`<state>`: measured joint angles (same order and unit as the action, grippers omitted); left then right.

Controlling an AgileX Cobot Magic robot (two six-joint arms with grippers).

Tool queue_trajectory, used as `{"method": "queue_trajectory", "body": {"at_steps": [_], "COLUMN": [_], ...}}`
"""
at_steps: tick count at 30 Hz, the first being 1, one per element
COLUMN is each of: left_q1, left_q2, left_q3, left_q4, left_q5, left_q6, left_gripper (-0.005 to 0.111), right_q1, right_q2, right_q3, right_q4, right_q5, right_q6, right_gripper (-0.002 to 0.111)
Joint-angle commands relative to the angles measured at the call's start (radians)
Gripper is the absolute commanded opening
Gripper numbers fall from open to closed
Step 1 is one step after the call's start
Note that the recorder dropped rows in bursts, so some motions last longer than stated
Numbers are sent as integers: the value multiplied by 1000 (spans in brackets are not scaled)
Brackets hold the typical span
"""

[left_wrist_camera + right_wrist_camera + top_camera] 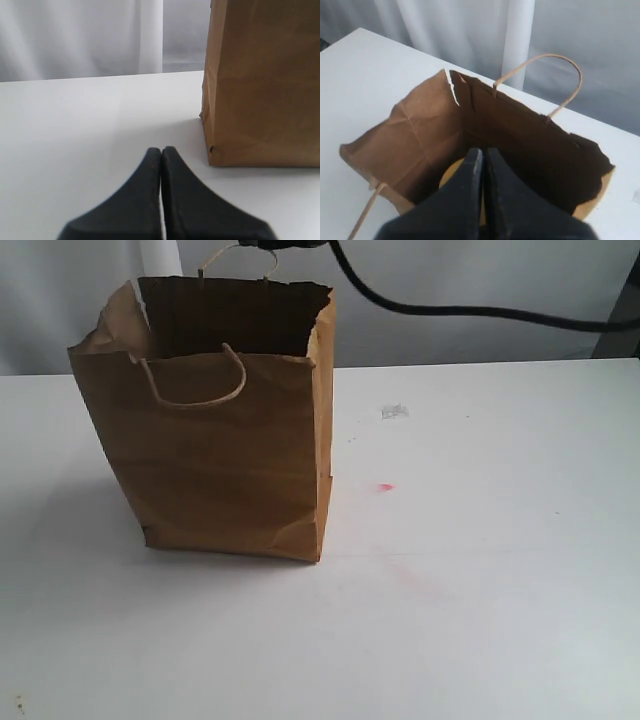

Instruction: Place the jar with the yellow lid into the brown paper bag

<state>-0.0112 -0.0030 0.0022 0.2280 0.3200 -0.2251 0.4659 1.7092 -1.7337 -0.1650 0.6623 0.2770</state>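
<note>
**Item.** The yellow-lidded jar (pixel 451 174) sits inside the brown paper bag (pixel 220 470), low down near its floor. Only an arc of the yellow lid shows in the right wrist view, and the body is hidden by the hand and the bag's shadow. The exterior view shows none of it. The placement is judged to be effectively made.

**Handling.** A lidded jar is judged rigid and smooth, so likely slippery under narrow fingers, with some weight from its contents. If it needs re-seating, the sound hold is across the sides just under the lid, taken from straight above. The bag is light, soft paper that will shift or crumple if nudged.

**Hands.** The right hand (pixel 480 151) hangs over the open mouth of the bag. Its fingers are pressed together and grasp nothing. The left hand (pixel 161 149) sits low over the worktop (pixel 480 590) beside the bag but apart from it, likewise clenched and empty.

**Surroundings.** The bag stands upright on the worktop. Its rim is uneven, with a tear (pixel 454 90) at one corner. The far handle (pixel 540 75) stands up beside the right hand and the near handle (pixel 195 400) droops outward. Both are judged snag risks on any straight lift. A black cable (pixel 480 312) trails above. A red mark (pixel 385 487) and a grey smudge (pixel 394 411) lie well apart from the bag.
</note>
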Motion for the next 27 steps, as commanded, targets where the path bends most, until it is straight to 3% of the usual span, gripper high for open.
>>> {"method": "queue_trajectory", "body": {"at_steps": [1,16,23,27], "left_q1": [-5,-5,-5,-5], "left_q2": [3,3,3,3], "left_q3": [-2,-2,-2,-2], "left_q4": [-4,-4,-4,-4], "left_q5": [-9,-9,-9,-9], "left_q6": [-4,-4,-4,-4], "left_gripper": [1,1,1,1], "right_q1": [1,1,1,1], "right_q2": [-90,-767,-1002,-1045], "right_q3": [55,753,985,1059], "right_q4": [1,93,145,152], "right_q5": [80,-207,-417,-432], "right_q6": [-33,-33,-33,-33], "right_gripper": [0,0,0,0]}}
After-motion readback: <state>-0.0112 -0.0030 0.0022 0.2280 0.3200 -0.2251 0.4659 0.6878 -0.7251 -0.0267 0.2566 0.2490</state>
